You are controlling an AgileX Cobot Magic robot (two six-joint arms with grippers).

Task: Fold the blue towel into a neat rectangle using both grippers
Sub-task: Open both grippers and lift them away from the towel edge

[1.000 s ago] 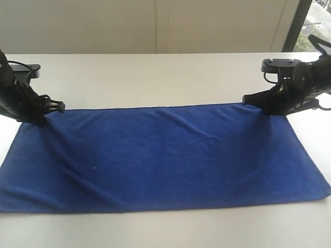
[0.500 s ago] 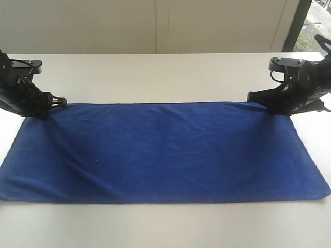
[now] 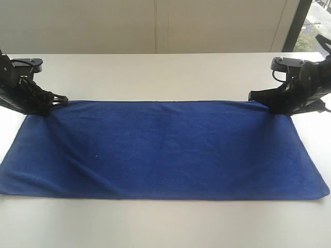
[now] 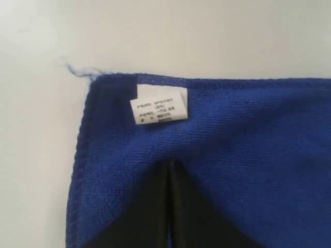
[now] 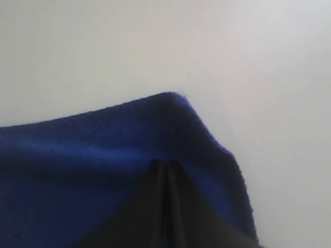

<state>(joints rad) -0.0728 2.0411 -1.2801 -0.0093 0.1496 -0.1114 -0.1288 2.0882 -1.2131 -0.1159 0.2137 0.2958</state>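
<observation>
Exterior view: a blue towel (image 3: 165, 150) was seen spread flat on a white table (image 3: 155, 72), its long sides running left to right. The left gripper (image 3: 54, 101) was set at the towel's far left corner and the right gripper (image 3: 257, 98) at its far right corner. The near edge lay untouched on the table.

Left wrist view: the left gripper (image 4: 169, 166) was shown with its jaws pressed together, the cloth pinched just short of the corner. A small white label (image 4: 159, 105) was sewn by the far hem.

Right wrist view: the right gripper (image 5: 164, 166) was likewise closed tight on the cloth, and the corner was raised in a slight hump off the table.

The first fold was judged to be in hand, with both far corners gripped. The next move would likely call for both corners to be lifted together and carried evenly toward the near edge, so that the hems met squarely.
</observation>
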